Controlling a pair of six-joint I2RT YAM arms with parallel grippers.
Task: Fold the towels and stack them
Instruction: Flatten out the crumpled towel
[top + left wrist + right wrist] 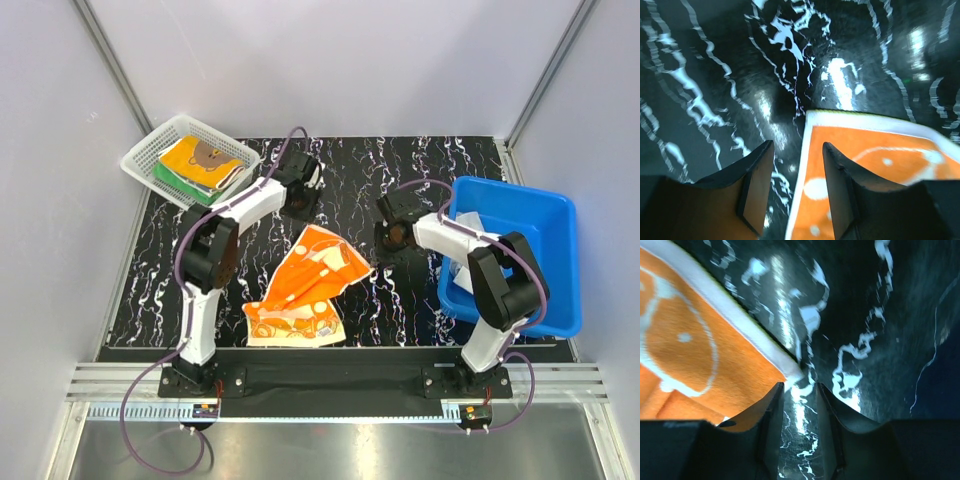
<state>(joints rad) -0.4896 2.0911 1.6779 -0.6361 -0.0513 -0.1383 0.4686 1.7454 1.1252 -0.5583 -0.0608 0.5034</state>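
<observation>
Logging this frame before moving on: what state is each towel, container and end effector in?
orange towel: rumpled, half folded on the table, not gripped.
white basket: upright, filled.
yellow bear towel: folded, top of the stack inside it.
blue tub: upright, contents mostly hidden.
left end effector: open, empty, over the orange towel's edge.
right end effector: open, empty, by that towel's corner.

Left claw (796, 150) parted and empty, white-edged orange towel (890, 165) corner just beneath, black marbled table (715, 75)
</observation>
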